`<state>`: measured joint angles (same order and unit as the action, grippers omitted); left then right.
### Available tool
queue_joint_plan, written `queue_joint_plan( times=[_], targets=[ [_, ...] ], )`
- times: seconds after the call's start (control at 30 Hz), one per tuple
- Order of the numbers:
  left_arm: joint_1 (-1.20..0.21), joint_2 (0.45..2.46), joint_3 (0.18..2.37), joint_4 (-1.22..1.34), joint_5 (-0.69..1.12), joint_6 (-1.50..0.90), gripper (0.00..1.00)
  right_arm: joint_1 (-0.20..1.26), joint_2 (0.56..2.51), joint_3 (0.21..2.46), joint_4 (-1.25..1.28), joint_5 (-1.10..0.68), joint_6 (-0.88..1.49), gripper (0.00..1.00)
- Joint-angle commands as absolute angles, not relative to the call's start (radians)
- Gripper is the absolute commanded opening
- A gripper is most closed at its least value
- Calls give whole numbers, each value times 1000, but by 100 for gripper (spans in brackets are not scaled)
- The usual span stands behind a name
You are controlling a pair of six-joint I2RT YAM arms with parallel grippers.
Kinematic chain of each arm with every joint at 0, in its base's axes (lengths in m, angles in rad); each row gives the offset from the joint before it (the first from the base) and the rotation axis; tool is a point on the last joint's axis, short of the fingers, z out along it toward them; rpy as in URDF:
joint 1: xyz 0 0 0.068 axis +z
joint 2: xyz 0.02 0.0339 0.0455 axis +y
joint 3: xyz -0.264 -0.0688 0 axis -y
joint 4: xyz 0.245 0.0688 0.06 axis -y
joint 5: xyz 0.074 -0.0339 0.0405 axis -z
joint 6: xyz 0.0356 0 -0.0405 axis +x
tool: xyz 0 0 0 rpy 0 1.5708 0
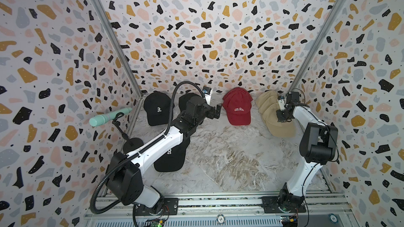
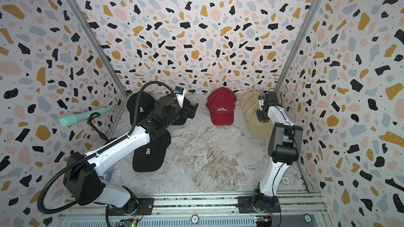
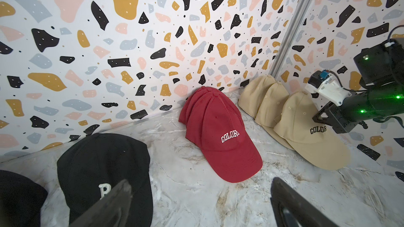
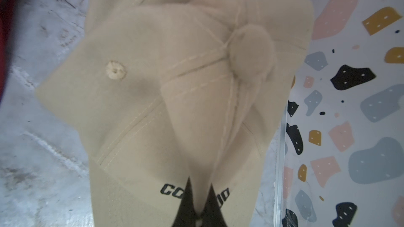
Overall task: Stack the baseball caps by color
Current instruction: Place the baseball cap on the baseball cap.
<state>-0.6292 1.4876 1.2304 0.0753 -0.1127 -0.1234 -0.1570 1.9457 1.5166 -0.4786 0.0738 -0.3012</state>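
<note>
Nearest, black caps (image 1: 172,160) lie unstacked; red caps (image 3: 218,132) and tan caps (image 3: 269,105) look stacked. My right claw (image 4: 199,184) pinches the top tan cap (image 4: 153,84); left claw (image 3: 200,187) gapes empty.

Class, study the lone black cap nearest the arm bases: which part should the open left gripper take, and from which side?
Probably the domed crown of the black cap, pinched from above just behind the R. It stands up as soft, foldable fabric, while the brim lies flat on the marble, leaving a jaw little room beneath.
</note>
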Motion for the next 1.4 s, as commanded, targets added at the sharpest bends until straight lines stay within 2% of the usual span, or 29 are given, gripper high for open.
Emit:
queue_joint_plan(
  times=[0.0, 0.3, 0.6, 1.37],
  targets=[
    [-623, 1503, 1264, 88, -108, -119, 100, -154, 1956, 1560, -486, 65, -284, 0],
    [-617, 1511, 1285, 65, -123, -124, 100, -152, 1992, 1627, -521, 66, -286, 0],
    [-615, 1522, 1298, 55, -120, -130, 100, -144, 1901, 1629, -574, 82, -292, 0],
    [-615, 1499, 1295, 46, -129, -141, 100, -137, 2087, 1809, -600, 72, -294, 0]
  ],
)
